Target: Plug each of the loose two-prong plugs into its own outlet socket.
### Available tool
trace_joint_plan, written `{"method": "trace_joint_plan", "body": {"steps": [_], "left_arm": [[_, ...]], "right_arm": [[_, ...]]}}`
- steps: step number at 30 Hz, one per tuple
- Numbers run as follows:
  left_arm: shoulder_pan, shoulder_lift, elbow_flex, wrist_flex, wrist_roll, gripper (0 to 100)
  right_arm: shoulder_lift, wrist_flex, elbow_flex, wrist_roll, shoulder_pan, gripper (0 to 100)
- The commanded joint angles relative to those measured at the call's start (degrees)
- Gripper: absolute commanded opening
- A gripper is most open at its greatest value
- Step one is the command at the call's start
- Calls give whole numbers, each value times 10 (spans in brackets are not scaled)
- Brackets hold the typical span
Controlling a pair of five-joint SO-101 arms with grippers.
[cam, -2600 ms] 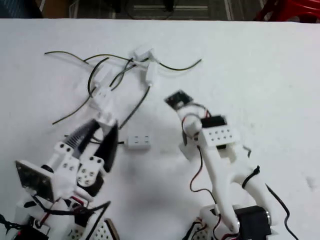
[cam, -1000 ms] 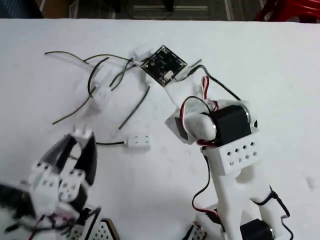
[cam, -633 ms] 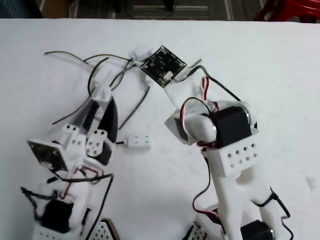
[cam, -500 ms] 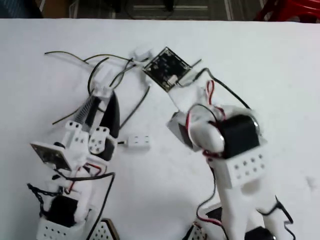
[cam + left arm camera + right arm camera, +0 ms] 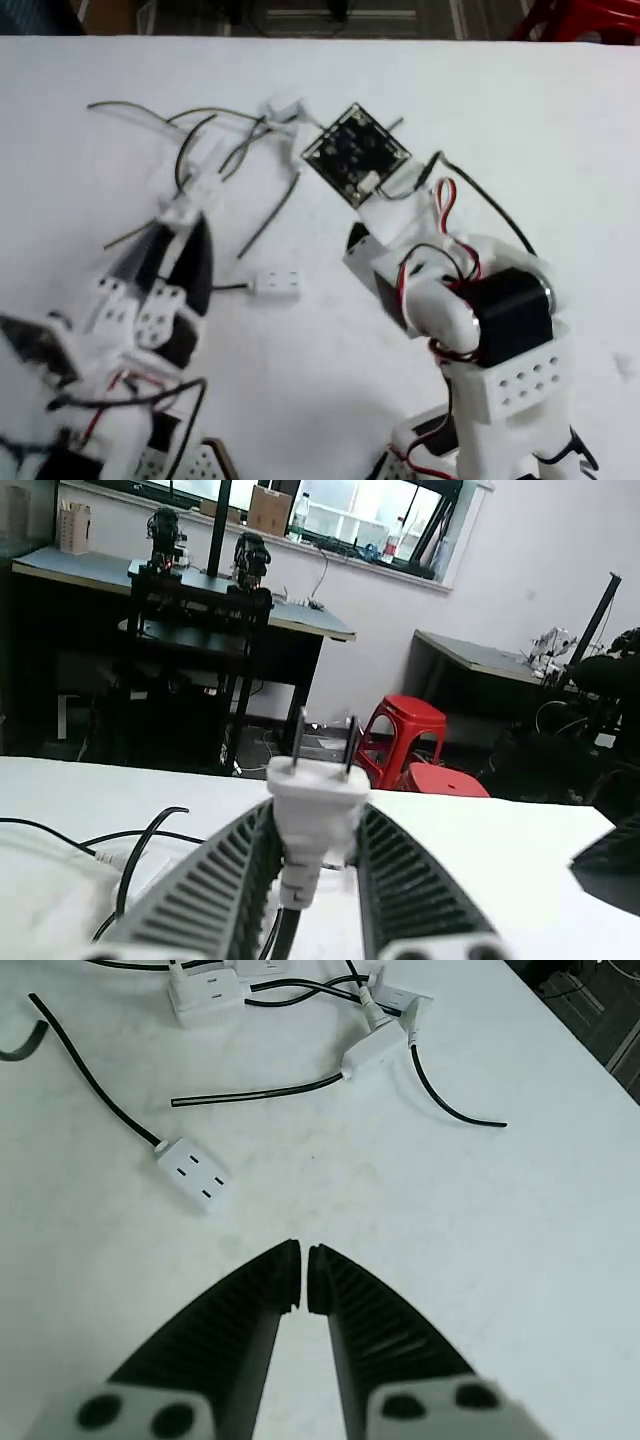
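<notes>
The ribbed black left pincer (image 5: 315, 818) clamps a smooth white two-prong plug (image 5: 313, 792) above the bench (image 5: 500, 865), flat metal prongs (image 5: 302, 736) up; the right pincer (image 5: 303, 1278), tips together, hangs near a blocky white outlet socket (image 5: 192, 1173).

A white two-prong plug (image 5: 312, 790) stood upright, clamped in the left claw (image 5: 315, 825), its two metal prongs pointing up and its dark lead running down between the claw's sides. A white, black-corded outlet socket (image 5: 192, 1172) lay flat on the counter (image 5: 450, 1220), slots facing up, well apart from the others. Farther off, a second socket (image 5: 207, 993) and a second plug (image 5: 375, 1048) lay near each other.
</notes>
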Motion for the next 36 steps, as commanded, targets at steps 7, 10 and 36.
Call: {"method": "trace_joint_plan", "body": {"steps": [7,10,36], "left_arm": [[-7,0,-262,204,5,22],[-7,0,-313,212,5,22],[52,0,-3,-126,39,22]], "right_arm": [[-12,-5,-22,5,0,23],[-12,3,-22,5,0,23],[-68,-92,-193,5,-204,19]]}}
